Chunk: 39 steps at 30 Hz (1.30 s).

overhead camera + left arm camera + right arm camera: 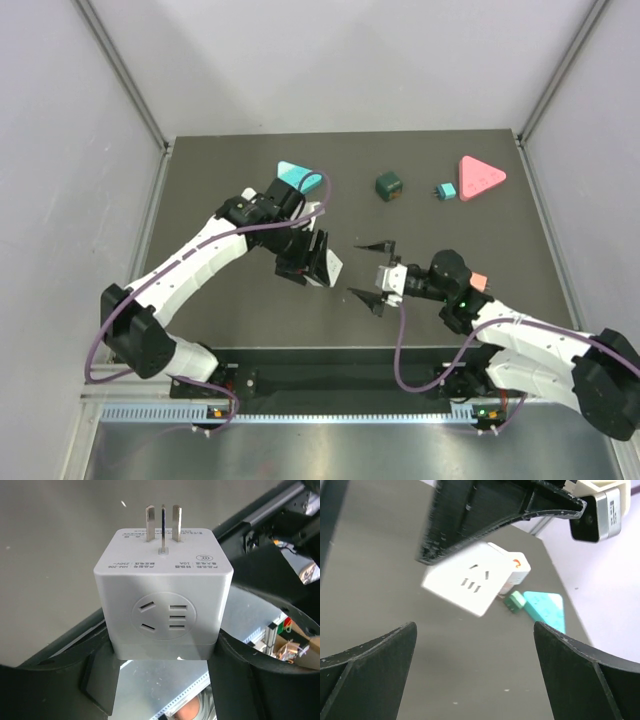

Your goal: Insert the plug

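My left gripper (318,262) is shut on a white cube adapter plug (332,267) and holds it above the mat. In the left wrist view the cube (164,592) sits between the jaws with its metal prongs (162,524) pointing away from the camera and a socket face toward it. My right gripper (372,272) is open and empty, just right of the cube and facing it. In the right wrist view the cube (470,582) hangs ahead under a left finger (495,510), clear of my open gripper (475,650).
A teal power strip (297,177) lies at the back left, with a small green plug (515,601) beside it in the right wrist view (545,607). A dark green cube (388,185), a small teal plug (443,190) and a pink triangular strip (480,178) lie at the back right.
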Motion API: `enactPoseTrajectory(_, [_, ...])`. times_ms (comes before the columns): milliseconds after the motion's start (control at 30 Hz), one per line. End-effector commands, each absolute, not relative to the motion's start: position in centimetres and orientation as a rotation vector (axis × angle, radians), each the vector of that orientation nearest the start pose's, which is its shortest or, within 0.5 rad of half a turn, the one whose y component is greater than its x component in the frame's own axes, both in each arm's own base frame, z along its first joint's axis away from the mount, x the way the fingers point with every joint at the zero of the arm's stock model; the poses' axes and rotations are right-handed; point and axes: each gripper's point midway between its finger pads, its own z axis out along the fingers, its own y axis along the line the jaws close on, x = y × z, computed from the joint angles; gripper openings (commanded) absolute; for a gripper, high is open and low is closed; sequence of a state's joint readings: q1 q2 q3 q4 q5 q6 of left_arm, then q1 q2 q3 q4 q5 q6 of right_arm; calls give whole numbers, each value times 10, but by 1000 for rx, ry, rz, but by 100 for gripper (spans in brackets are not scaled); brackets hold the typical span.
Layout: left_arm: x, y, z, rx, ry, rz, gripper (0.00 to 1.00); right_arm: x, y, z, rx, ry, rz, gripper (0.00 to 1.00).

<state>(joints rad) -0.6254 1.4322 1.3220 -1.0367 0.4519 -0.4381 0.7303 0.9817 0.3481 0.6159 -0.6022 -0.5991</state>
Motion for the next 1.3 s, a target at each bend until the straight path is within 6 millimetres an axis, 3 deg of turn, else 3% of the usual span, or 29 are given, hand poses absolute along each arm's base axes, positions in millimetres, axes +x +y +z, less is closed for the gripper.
enactPoseTrajectory(0, [171, -251, 210, 490, 2773, -976, 0, 215, 293, 232, -1370, 748, 407, 100])
enactPoseTrajectory(100, [166, -253, 206, 508, 2782, -996, 0, 221, 299, 233, -1436, 722, 352, 100])
enactPoseTrajectory(233, [163, -256, 203, 536, 2785, -1020, 0, 214, 313, 241, -1455, 639, 342, 100])
enactPoseTrajectory(333, [164, -257, 205, 554, 2781, -1026, 0, 213, 321, 227, -1522, 624, 318, 100])
enactPoseTrajectory(733, [168, -261, 206, 597, 2792, -1022, 0, 196, 341, 206, -1632, 549, 260, 100])
enactPoseTrajectory(1033, [166, -258, 198, 637, 2822, -1012, 0, 196, 354, 205, -1628, 485, 176, 96])
enactPoseTrajectory(1133, [168, -259, 199, 648, 2814, -1012, 0, 199, 355, 202, -1631, 485, 157, 82])
enactPoseTrajectory(1167, [169, -259, 199, 651, 2811, -1005, 0, 199, 355, 201, -1627, 490, 158, 62])
enactPoseTrajectory(1233, [172, -257, 201, 642, 2816, -979, 0, 200, 354, 204, -1600, 506, 158, 45])
enactPoseTrajectory(1267, [178, -254, 201, 612, 2815, -958, 0, 200, 353, 204, -1589, 511, 158, 27])
